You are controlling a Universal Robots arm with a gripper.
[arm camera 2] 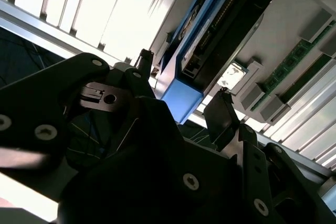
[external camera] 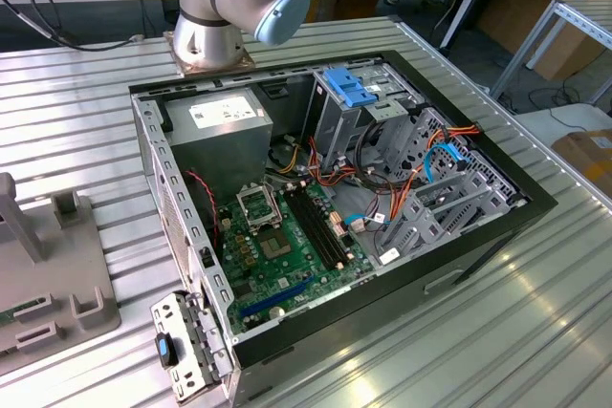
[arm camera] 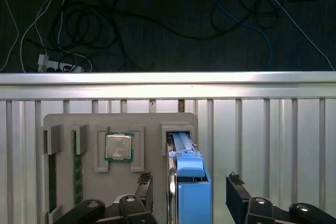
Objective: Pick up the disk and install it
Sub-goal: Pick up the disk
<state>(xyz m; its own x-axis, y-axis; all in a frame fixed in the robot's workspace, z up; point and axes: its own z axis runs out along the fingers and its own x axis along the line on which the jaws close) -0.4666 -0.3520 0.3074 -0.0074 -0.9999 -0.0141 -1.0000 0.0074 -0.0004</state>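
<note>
The flat disk [arm camera: 193,190], dark metal in a blue plastic frame, stood on edge in the grey moulded tray [external camera: 57,279], at eight o'clock from the case [external camera: 402,265] in the exterior view. The claw [arm camera: 189,184] straddled it released, gaps either side.

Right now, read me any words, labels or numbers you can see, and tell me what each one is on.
White label on the power supply: print too small to read.
Oval mark on the disk: blurred, unreadable.
Top of the processor chip: no legible marking.
Nothing can be quoted.
</note>
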